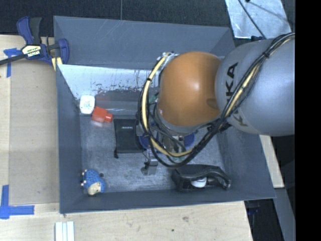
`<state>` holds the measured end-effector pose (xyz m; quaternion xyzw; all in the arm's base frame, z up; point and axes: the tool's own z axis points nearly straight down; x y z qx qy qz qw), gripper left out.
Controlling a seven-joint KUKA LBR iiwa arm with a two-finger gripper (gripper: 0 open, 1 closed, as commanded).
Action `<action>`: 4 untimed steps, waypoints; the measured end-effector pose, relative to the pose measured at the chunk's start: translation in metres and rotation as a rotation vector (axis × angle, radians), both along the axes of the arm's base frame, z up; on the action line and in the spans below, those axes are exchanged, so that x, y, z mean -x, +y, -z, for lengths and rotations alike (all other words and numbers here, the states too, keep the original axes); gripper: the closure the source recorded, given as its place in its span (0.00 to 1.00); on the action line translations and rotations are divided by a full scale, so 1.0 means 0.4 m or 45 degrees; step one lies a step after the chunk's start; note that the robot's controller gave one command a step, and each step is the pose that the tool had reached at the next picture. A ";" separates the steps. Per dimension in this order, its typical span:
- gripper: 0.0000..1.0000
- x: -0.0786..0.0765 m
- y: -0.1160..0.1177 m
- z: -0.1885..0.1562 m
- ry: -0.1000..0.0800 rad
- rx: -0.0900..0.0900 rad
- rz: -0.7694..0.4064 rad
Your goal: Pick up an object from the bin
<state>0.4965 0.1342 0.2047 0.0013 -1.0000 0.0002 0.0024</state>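
Going left to right: a small blue-and-yellow toy figure (92, 181) is lying alone at the lower left of the grey bin (68, 149), well apart from the rest. At upper left, a small white piece (87, 103) is sitting just beside a red block (102, 115), with what is looking like a clear plastic wrapper (118, 102) stretching right from them along the back wall. Centre-left, a flat black box (126, 136) is lying on the floor. The gripper (149, 163) is hanging low just off that box's lower right corner, near the floor, under the orange wrist cover (188, 89) and its cable loops. I cannot tell how far it is open, and nothing is showing up as held. Something blue (188, 140) is peeking out from under the wrist, mostly hidden, so I'm not naming it. At lower centre-right, a black curved handle-like thing with a white insert (200, 178) is lying near the front wall, close to the gripper but apart from it. The silver arm (261, 84) is coming in from the right. My read: this is looking like the descent/approach step, with the grasp not yet confirmed. The black box is the nearest candidate and the blue thing is second. The next move is calling for centring over one target, since the gripper is sitting at the box's edge rather than over it, then closing and lifting straight up clear of the walls. The box is looking flat and wide, so an edge pinch is risking a slip.
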 end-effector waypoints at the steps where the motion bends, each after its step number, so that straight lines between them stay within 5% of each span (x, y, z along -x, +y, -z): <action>1: 0.00 -0.105 -0.062 0.276 -0.001 0.002 0.062; 2: 0.00 -0.193 -0.107 0.336 -0.014 -0.002 0.266; 3: 1.00 -0.193 -0.107 0.334 -0.015 -0.002 0.268; 4: 1.00 -0.231 -0.136 -0.043 -0.022 -0.002 0.184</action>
